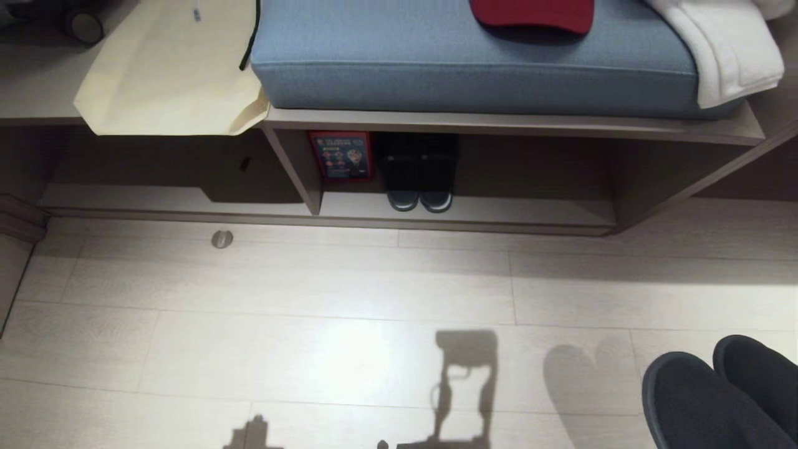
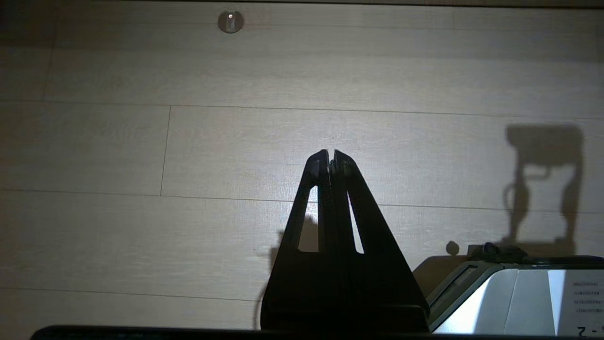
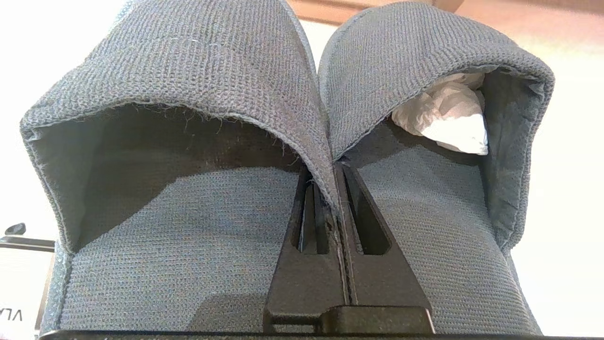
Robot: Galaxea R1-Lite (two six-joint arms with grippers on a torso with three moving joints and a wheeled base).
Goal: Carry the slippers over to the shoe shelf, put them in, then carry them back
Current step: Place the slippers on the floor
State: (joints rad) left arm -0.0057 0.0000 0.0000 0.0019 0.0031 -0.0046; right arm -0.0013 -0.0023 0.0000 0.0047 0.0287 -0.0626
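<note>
Pinching the slippers by their touching inner bands, the right hand is half buried; left hand pressed together.

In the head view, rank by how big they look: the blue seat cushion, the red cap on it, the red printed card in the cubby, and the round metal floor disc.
Largest to smallest:
1. blue seat cushion
2. red cap, cut off by the frame
3. red printed card
4. round metal floor disc
</note>
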